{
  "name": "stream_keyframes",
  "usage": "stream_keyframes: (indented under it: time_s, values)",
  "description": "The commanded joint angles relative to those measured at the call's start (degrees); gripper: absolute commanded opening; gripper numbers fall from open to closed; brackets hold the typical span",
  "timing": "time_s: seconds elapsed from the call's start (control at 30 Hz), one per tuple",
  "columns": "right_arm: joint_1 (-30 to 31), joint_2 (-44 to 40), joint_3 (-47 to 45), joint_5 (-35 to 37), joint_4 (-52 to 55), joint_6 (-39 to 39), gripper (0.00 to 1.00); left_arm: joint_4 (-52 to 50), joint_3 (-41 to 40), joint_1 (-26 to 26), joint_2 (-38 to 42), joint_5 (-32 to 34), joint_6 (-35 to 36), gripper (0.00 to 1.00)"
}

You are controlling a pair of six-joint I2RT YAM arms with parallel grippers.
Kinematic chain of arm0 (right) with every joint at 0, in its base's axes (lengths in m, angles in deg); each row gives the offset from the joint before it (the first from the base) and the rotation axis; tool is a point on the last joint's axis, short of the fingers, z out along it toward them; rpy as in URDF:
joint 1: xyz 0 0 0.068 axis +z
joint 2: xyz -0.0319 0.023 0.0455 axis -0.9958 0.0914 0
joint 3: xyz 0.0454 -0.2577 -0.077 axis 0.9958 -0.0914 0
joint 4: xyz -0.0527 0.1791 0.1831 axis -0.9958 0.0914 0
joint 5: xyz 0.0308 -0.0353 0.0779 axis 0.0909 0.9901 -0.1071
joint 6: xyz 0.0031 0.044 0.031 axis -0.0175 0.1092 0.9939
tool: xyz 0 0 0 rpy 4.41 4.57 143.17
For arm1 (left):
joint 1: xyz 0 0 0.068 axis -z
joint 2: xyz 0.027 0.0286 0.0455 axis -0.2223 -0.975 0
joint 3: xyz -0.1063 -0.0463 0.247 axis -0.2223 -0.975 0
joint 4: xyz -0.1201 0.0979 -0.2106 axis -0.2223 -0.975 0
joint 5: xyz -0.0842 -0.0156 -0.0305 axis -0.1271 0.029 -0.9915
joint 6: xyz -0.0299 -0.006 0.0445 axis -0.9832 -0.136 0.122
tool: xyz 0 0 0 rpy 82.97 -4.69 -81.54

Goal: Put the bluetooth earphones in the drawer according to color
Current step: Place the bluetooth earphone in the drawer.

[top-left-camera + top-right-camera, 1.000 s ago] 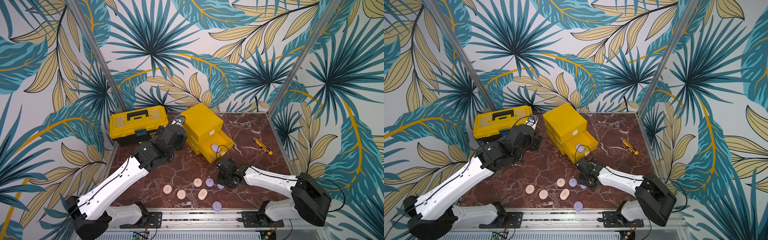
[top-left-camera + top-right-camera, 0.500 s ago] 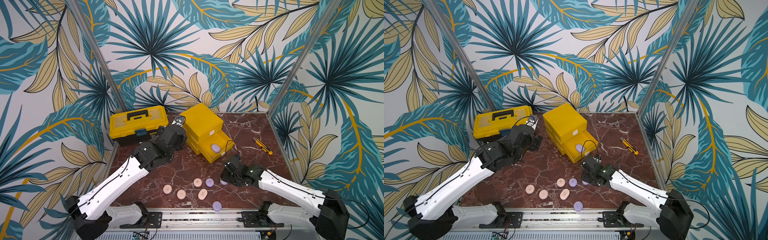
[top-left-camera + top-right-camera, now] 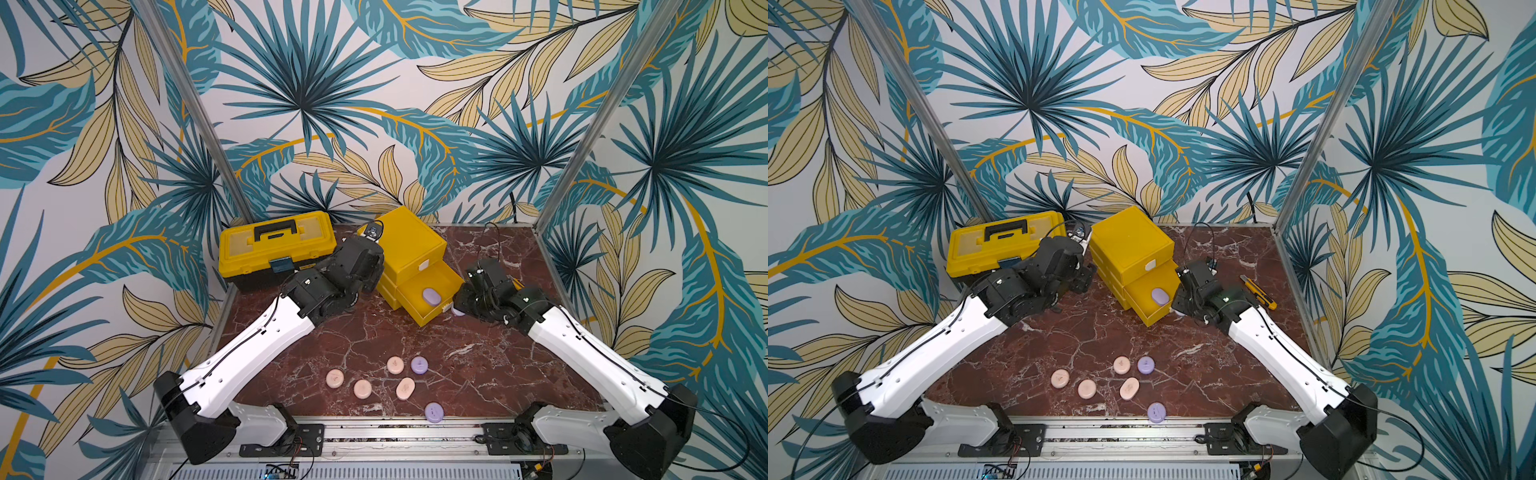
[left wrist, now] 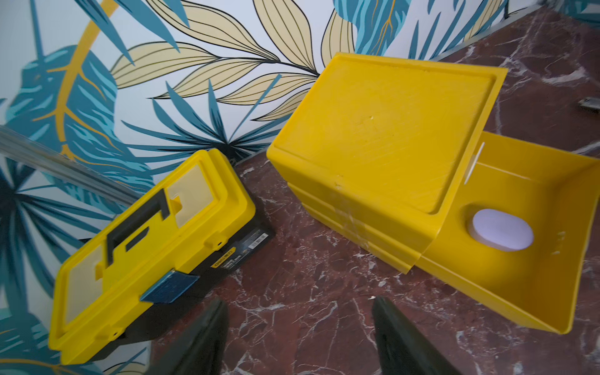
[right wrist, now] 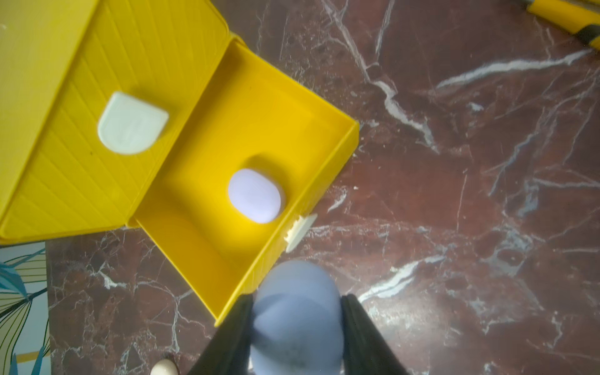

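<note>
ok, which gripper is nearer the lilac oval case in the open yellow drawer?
Right. Right gripper, holding another lilac case, just outside the drawer front; left gripper at the yellow chest's opposite side.

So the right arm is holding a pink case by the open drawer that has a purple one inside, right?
Not quite. The right wrist view shows the held case in the right gripper is lilac-purple, not pink. The open drawer does have one purple case inside.
</note>
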Motion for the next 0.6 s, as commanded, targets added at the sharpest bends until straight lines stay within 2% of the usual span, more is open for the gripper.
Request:
stream_keyframes:
  time_s: [0.0, 0.27, 0.43, 0.57]
  values:
    - [-1.7, 3.6, 3.3, -0.3, -2.7, -4.2, 0.28, 3.2, 7.3, -2.1, -4.0, -8.0, 0.3, 0.69]
    - [-3.7, 11.1, 8.9, -2.2, -6.0, -6.1, 0.27, 3.3, 20.1, -5.9, -19.0, -17.3, -1.7, 0.56]
    - [-4.6, 14.8, 10.7, -3.0, -6.8, -6.7, 0.27, 3.3, 22.6, -7.3, -25.7, -20.3, -3.3, 0.52]
    - [-5.1, 17.8, 11.4, -3.4, -7.3, -7.0, 0.27, 3.5, 23.0, -7.5, -28.0, -20.8, -3.5, 0.51]
